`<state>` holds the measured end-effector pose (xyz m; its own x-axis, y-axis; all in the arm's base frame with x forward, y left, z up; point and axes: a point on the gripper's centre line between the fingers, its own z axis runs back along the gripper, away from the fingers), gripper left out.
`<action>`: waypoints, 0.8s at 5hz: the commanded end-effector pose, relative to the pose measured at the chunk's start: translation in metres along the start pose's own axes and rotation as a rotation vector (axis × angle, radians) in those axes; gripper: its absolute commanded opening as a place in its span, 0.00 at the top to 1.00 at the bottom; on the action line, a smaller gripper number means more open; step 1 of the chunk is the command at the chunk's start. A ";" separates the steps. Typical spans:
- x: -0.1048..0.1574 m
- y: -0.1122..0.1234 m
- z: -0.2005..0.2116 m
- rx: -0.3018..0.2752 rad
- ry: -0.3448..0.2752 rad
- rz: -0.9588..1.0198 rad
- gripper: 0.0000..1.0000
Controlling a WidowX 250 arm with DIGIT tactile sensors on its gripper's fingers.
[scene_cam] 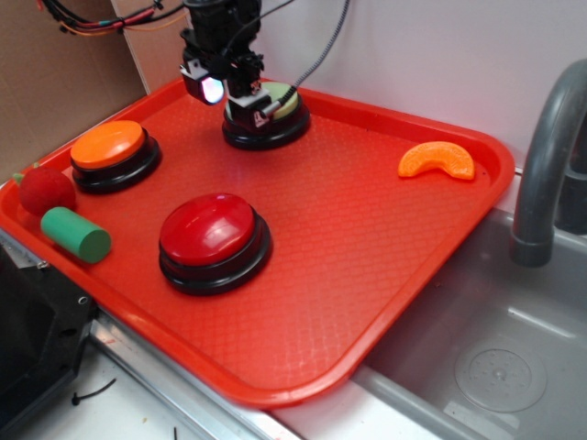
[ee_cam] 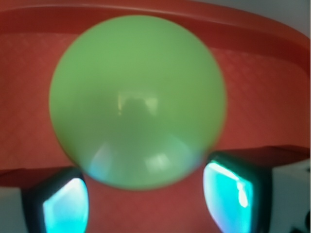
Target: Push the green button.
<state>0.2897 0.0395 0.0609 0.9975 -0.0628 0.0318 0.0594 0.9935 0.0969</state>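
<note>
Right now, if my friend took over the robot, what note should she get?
Gripper: directly over the green button, low, at or just above its dome; contact can't be confirmed. In the wrist view, the fingers stand apart either side of the dome, holding nothing.
Green button: far side of the red tray, beyond the red button and orange button.
Done: lined up on the right button.
Left: press straight down if not yet pressed, then lift away.

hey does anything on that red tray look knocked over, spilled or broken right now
Nothing stands out. The pale green domed button, orange domed button and larger red domed button all sit flat on the red plastic tray. The small green cylinder block lies on its side, undamaged.
</note>
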 end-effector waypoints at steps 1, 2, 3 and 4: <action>-0.001 0.002 0.061 0.071 -0.097 0.028 0.00; -0.002 -0.002 0.066 0.077 -0.089 0.013 0.00; -0.005 -0.006 0.074 0.080 -0.101 0.012 0.00; -0.007 -0.006 0.077 0.073 -0.093 0.007 0.00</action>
<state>0.2688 0.0295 0.1126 0.9972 -0.0614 0.0426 0.0537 0.9850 0.1638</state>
